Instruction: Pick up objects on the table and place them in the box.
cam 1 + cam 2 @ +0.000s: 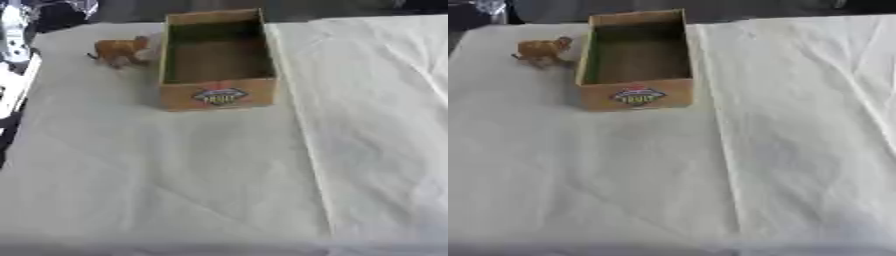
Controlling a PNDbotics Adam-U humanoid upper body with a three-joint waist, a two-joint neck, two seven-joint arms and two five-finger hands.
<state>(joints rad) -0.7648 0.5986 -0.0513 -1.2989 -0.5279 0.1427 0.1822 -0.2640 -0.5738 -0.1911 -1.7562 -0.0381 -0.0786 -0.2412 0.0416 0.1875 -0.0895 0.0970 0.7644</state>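
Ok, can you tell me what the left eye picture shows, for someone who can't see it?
An open cardboard box stands at the far side of a white-covered table. A small orange toy animal stands just to its left.

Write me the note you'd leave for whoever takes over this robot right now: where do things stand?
Hands: the left hand shows partly at the far left edge of the left eye view; the right hand shows in neither view.
Things: the cardboard box sits open at the far middle of the white-covered table; it looks empty. A small orange toy animal stands on the table just left of the box.
Done: nothing is in the box yet.
Left: pick up the toy animal and place it in the box.
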